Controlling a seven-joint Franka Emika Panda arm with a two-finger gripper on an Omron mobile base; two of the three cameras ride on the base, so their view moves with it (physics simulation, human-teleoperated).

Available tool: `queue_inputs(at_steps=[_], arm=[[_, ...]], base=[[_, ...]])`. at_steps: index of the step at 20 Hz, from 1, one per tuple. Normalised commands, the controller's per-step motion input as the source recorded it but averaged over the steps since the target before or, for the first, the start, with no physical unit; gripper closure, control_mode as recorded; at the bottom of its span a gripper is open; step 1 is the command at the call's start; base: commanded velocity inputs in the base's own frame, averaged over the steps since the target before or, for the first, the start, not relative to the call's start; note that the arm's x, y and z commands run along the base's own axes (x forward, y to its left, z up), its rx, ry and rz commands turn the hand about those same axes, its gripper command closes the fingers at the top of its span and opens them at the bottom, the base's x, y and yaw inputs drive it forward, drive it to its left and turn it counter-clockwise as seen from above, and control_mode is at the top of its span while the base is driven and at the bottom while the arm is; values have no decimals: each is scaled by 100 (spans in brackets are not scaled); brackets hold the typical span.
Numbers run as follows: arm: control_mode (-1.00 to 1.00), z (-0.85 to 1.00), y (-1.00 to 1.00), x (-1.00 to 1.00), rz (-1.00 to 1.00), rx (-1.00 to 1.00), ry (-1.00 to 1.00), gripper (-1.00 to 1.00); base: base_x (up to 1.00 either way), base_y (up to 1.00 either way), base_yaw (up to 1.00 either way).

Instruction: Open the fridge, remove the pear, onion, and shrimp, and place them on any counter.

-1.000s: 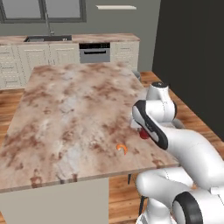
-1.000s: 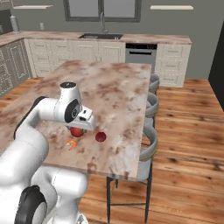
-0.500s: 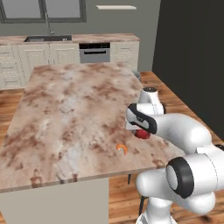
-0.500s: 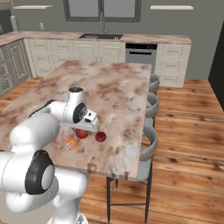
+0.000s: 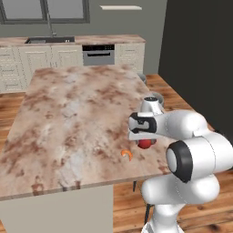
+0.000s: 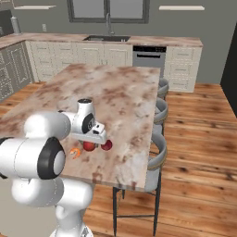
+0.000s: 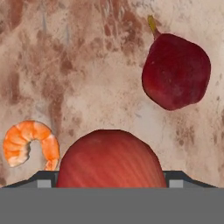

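Fingers spread wide over the onion (image 7: 111, 159), still held and being lowered to the counter (image 5: 68, 118). The arm has shifted slightly; shrimp (image 7: 30, 142) and pear (image 7: 176, 72) lie alongside, so only those two look delivered.

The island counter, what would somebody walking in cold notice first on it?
Probably the white arm bent low over the near edge of the marbled counter, its gripper hanging among three small foods clustered together. They are the red onion held in the hand, a dark red pear with a yellowish stem beside it, and the orange curled shrimp on the onion's other side.
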Motion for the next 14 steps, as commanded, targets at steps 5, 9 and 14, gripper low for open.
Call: queue_inputs(at_steps=[5,9,14], arm=[[-100,0,0,0,0,0,0,100],[-100,0,0,0,0,0,0,-100],[-100,-37,0,7,0,0,0,-100]], base=[[0,0,0],[0,0,0],[0,0,0]])
